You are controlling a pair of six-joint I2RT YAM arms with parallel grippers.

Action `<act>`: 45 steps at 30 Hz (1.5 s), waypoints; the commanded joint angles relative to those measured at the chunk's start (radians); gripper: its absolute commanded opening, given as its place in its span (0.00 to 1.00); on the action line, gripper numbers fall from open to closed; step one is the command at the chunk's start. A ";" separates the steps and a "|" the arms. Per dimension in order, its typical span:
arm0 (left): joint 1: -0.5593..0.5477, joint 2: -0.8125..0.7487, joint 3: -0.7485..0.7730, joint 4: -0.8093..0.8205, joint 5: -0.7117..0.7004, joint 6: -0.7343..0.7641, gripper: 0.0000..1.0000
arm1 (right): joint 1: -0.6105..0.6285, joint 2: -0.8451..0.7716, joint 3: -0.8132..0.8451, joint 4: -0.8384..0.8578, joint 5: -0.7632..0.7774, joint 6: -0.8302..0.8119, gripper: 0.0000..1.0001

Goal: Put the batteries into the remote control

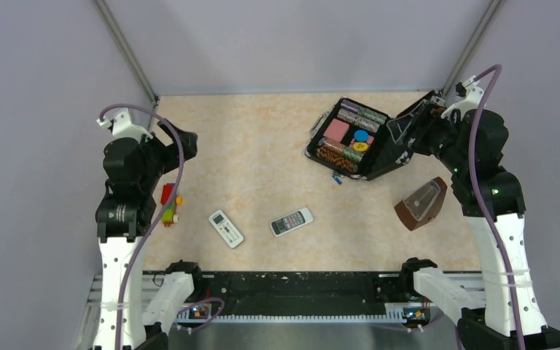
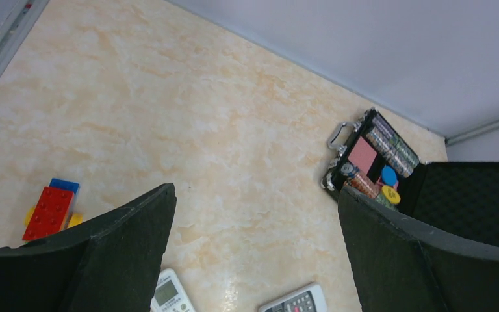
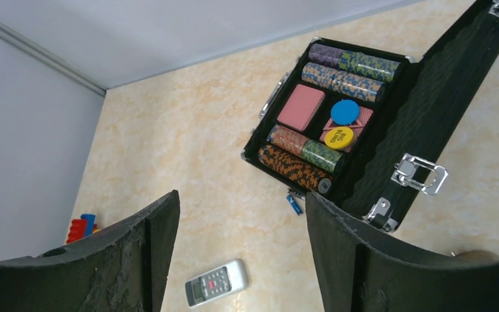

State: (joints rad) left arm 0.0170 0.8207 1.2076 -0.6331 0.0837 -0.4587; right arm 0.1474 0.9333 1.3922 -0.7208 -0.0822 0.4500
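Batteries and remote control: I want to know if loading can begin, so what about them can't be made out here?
Tiny blue batteries: too small in the right wrist and top views to count; not made out in the left wrist view.
Slim white remote control with grey button panel: lies buttons-up, so its back is hidden underneath in every view.
Same remote, left wrist view: cut off by the bottom edge.

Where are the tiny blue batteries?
In the top view the batteries lie on the table right of centre, just in front of the open poker chip case, beyond the remote control.
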 commanded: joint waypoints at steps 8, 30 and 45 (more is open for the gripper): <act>0.003 -0.158 -0.098 0.030 0.022 -0.232 0.99 | -0.001 0.022 -0.029 0.104 -0.291 0.054 0.63; 0.003 -0.226 -0.337 0.115 0.160 -0.227 0.99 | 0.704 0.342 -0.282 0.311 -0.139 -0.481 0.86; 0.003 -0.109 -0.275 -0.083 -0.198 -0.309 0.98 | 0.807 0.544 -0.537 0.646 -0.154 -1.025 0.99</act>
State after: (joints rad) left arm 0.0174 0.6853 0.8913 -0.6941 -0.0505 -0.7685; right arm 0.9417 1.4284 0.8627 -0.2066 -0.1627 -0.3698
